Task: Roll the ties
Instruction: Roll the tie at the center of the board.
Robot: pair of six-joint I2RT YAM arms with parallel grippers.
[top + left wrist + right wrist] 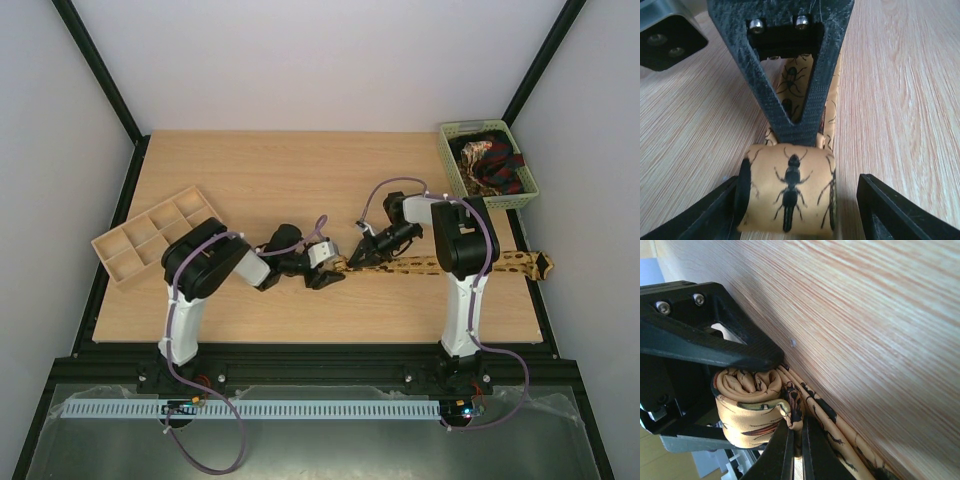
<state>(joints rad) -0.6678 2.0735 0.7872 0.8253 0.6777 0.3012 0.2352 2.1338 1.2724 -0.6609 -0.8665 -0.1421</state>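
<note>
A tan-yellow tie (420, 264) printed with dark insects lies flat across the table towards the right edge. Its left end is wound into a short roll (790, 190). My left gripper (328, 272) stands open around that roll (745, 410): the left finger touches it, and the right finger (880, 205) stands apart with bare wood between. My right gripper (796, 440) is shut on a layer of the tie just beside the roll, and its black fingers (800, 115) rest over the flat strip behind the roll. More ties (490, 162), dark red and patterned, lie in a basket.
The green basket (452, 165) stands at the back right corner. A tan compartment tray (140, 240) sits at the left edge, close to the left arm. The tie's wide end (540, 264) reaches the table's right edge.
</note>
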